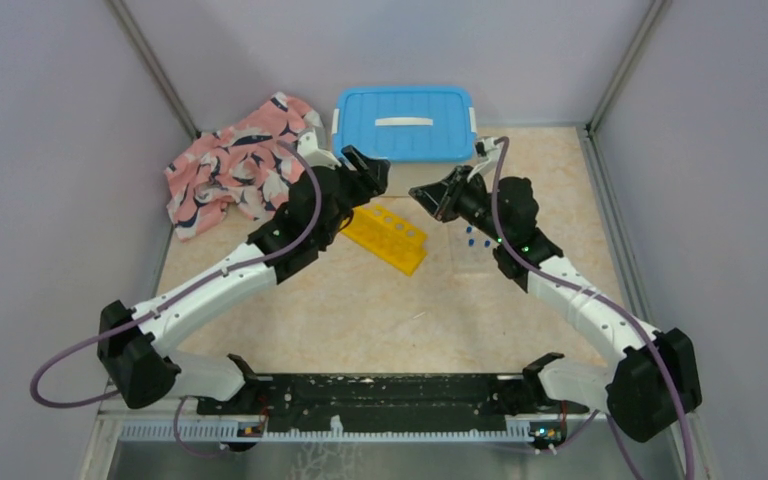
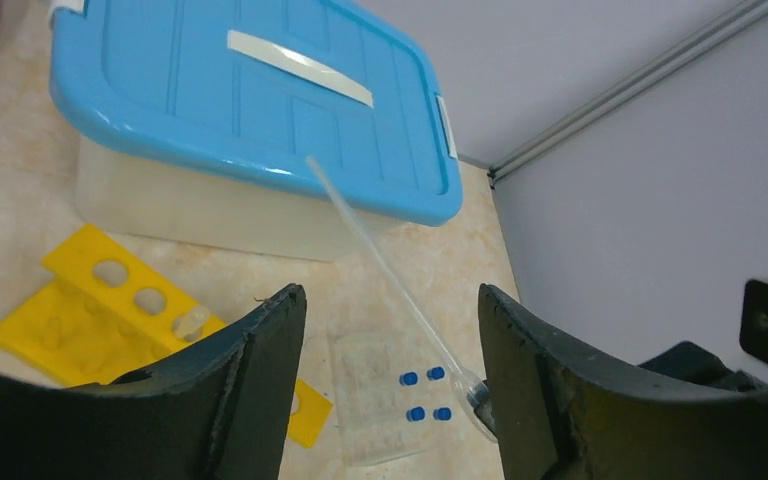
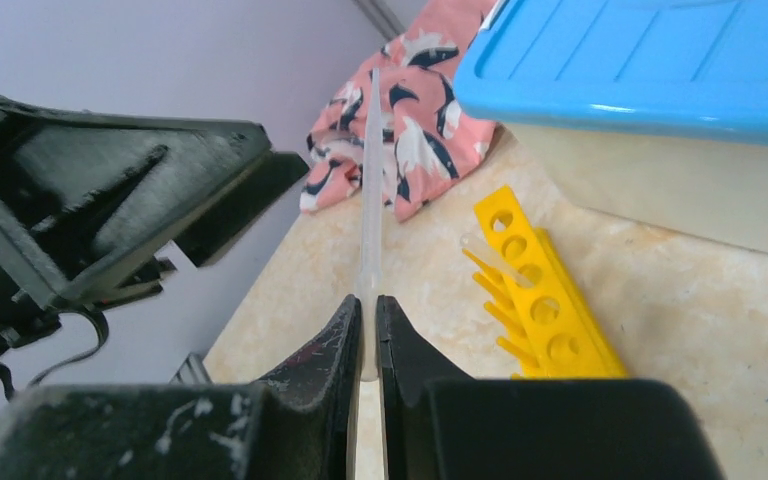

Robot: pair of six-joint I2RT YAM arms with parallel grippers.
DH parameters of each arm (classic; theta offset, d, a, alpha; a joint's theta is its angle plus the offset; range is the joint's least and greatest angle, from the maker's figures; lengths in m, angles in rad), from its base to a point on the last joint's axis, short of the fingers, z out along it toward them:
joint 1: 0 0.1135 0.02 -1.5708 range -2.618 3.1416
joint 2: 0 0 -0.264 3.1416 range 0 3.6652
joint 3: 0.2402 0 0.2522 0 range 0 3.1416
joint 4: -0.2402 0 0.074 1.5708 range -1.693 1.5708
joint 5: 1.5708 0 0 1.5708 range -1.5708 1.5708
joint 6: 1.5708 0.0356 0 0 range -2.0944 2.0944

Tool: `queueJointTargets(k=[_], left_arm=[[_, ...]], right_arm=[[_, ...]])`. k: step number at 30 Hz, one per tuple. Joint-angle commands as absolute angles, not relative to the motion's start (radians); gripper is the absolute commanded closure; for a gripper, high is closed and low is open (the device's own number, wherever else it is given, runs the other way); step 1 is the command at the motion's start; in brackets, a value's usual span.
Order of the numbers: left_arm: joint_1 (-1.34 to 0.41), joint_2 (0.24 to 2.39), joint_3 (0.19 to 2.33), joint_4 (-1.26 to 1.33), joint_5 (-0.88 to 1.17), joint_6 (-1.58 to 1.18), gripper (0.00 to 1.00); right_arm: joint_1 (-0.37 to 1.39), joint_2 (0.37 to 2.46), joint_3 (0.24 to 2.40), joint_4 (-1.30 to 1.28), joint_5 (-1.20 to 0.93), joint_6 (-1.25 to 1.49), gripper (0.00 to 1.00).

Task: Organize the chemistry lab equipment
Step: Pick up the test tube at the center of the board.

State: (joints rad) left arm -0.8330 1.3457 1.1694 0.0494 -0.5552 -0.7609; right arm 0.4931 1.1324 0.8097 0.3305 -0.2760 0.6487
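Your right hand (image 3: 368, 325): jaws narrow, pinching a thin clear tube (image 3: 371, 200) by one end. The tube juts toward your left hand (image 2: 390, 300), whose jaws stand wide and hold nothing. The yellow rack (image 1: 390, 238) lies on the worktop (image 1: 360, 310) between the arms. Blue-capped tubes (image 1: 477, 240) lie just beside the right arm. The white bin (image 1: 405, 122) sits behind the rack.

Pale lilac walls (image 1: 50, 150) on three sides — beige marbled tabletop (image 1: 360, 310), metal corner rails (image 1: 152, 60).

Yellow rack (image 1: 392, 238), blue lid (image 1: 405, 125)
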Motion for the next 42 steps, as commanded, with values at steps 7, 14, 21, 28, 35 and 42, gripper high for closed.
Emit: queueJointTargets(k=[7,14,21,28,35,42], left_arm=[[-0.747,1.229,1.122,0.093,-0.280,-0.308,0.24],[-0.686,1.190,1.103,0.086,-0.146,-0.119,0.27],[-0.678,1.280,1.206,-0.087,0.136,0.037,0.25],[-0.680,1.289,1.212,-0.187,0.317,0.087,0.32],[-0.695,1.204,1.124,-0.223,0.360,0.121,0.42],[-0.779,1.168,1.075,-0.286,0.282,0.187,0.45]], right_arm=[[0.407,1.188,0.940,0.181,-0.631,0.551,0.91],[0.393,1.192,0.925,0.120,-0.703,0.516,0.92],[0.393,1.184,0.900,0.058,-0.723,0.475,0.93],[0.393,1.145,0.879,-0.022,-0.718,0.457,0.93],[0.393,1.118,0.888,-0.130,-0.686,0.437,0.93],[0.404,1.088,0.896,-0.213,-0.678,0.443,0.94]])
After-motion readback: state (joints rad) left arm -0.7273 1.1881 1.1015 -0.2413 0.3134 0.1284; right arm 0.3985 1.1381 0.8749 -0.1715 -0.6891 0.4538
